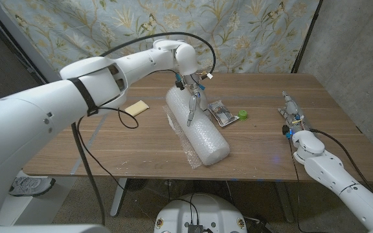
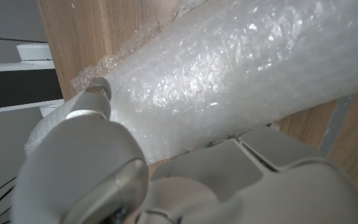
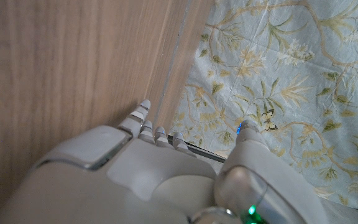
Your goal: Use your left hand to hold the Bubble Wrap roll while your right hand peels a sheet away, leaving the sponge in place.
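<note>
head view: the bubble wrap roll (image 1: 196, 128) is lying slantwise in the middle of the wooden table (image 1: 271, 155), with a loose edge of wrap spreading out beside it. the left hand (image 1: 192, 97) is reaching down over the far end of the roll, and one finger is pointing down onto the top of it. it is touching the roll more than gripping it, so it should be pressing down firmly before any pulling starts. the yellow sponge (image 1: 135, 107) is sitting apart from the roll, on the robot's left side, and should be left alone. a small dark packet (image 1: 219, 113) and a green cap (image 1: 244, 114) are lying just beside the roll. the right hand (image 1: 293, 118) is waiting well apart, near the table's right edge, holding nothing.

left wrist view: the roll (image 2: 241, 74) is filling the space right in front of the left hand (image 2: 104, 168), very close. i cannot tell if the fingers are closing round it.

right wrist view: the right hand (image 3: 160, 180) is standing near the table's right edge with its fingers loosely apart and nothing in them. it should be going for the loose edge next.
</note>
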{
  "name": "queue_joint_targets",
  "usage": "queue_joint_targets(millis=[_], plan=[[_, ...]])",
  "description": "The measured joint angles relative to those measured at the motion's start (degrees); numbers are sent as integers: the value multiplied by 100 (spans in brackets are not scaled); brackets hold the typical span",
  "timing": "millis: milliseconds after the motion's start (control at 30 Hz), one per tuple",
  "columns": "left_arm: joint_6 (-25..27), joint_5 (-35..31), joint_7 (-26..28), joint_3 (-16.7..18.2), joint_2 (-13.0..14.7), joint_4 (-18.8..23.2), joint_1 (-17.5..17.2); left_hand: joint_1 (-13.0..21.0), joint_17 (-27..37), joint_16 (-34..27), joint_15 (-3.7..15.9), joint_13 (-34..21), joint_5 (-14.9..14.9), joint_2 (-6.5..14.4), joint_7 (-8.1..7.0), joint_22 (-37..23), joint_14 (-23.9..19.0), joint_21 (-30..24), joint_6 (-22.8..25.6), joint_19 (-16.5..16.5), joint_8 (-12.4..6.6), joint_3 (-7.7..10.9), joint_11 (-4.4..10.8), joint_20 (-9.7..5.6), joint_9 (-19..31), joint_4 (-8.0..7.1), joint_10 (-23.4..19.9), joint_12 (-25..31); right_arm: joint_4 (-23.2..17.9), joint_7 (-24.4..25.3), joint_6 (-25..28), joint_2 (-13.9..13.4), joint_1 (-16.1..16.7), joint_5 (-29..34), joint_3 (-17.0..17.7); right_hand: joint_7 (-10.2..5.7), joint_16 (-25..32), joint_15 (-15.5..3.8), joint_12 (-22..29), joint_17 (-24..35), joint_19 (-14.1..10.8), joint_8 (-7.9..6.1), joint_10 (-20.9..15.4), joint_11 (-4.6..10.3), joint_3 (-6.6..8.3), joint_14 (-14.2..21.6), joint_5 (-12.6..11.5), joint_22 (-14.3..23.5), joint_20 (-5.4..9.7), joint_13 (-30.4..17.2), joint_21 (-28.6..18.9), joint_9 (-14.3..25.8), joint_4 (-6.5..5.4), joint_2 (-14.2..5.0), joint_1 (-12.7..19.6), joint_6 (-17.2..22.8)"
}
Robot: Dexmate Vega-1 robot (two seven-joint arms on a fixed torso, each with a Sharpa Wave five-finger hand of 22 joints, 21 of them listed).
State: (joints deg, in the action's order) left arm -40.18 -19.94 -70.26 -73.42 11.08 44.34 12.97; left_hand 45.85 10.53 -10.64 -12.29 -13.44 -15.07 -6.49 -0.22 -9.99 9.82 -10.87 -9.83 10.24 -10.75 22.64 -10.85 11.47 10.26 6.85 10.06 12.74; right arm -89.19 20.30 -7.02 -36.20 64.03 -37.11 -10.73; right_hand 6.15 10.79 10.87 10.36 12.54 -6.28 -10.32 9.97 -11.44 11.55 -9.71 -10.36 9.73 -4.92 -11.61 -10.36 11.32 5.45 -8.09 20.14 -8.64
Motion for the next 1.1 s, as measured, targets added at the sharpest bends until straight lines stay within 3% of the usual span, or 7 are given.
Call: queue_joint_targets(millis=[200,267,367,700,800,933,1100], plan=[[51,-141,110,14,109,69,-51,71,0,0,0,-12,0,71,-144,0,0,-35,1,-21,0,-31,79,-23,0,16,-18,24,5,8,16,30,4,-7,1,-20,0,0,0,0,0,0,0,0,0,0,0,0,0,0,0,0,0,0,0,-20],[72,-207,177,58,270,483,-127,100,0,0,0,-29,-29,100,-147,0,0,-45,-3,-23,0,-31,85,-65,0,17,-23,67,18,46,27,41,4,-16,1,-20,3,0,20,0,-1,0,0,0,1,0,0,0,0,0,0,0,1,0,0,-20],[119,-293,267,107,416,733,-206,163,0,-44,0,-29,-40,163,-226,0,0,-85,0,-31,-54,-45,166,-95,0,34,-22,115,36,58,35,56,4,-24,1,-20,3,0,24,0,-1,0,0,0,24,0,0,0,0,0,0,0,24,0,0,-20],[307,-580,589,318,900,1528,-505,448,55,-229,21,-109,-40,296,-246,-30,22,-249,20,-104,-162,-12,231,-208,0,146,-20,340,64,99,57,83,16,-54,6,-41,3,0,45,0,19,0,0,1,24,0,0,2,21,0,-1,0,24,0,0,-40],[351,-633,646,379,1020,1721,-598,547,82,-272,42,-148,-17,320,-246,-30,1,-271,20,-176,-162,5,310,-272,0,163,-23,415,67,110,62,86,26,-64,10,-41,26,-1,45,0,19,0,0,1,24,1,0,3,22,0,-1,-1,24,0,0,-39],[421,-711,713,470,1166,1966,-726,622,142,-357,110,-209,24,394,-246,-57,21,-317,20,-353,-162,12,310,-284,0,170,-23,537,73,128,73,88,42,-77,17,-11,26,-1,45,0,18,0,0,1,24,1,0,13,23,0,-29,0,24,0,0,-69],[500,-783,757,556,1286,2176,-835,809,251,-558,324,-392,145,431,-241,-82,-124,-470,15,-921,-200,-23,497,-415,-1,205,-23,965,83,140,82,91,53,-88,20,-11,26,-1,45,0,10,0,0,1,24,1,0,18,31,0,-33,0,24,0,0,-69]])
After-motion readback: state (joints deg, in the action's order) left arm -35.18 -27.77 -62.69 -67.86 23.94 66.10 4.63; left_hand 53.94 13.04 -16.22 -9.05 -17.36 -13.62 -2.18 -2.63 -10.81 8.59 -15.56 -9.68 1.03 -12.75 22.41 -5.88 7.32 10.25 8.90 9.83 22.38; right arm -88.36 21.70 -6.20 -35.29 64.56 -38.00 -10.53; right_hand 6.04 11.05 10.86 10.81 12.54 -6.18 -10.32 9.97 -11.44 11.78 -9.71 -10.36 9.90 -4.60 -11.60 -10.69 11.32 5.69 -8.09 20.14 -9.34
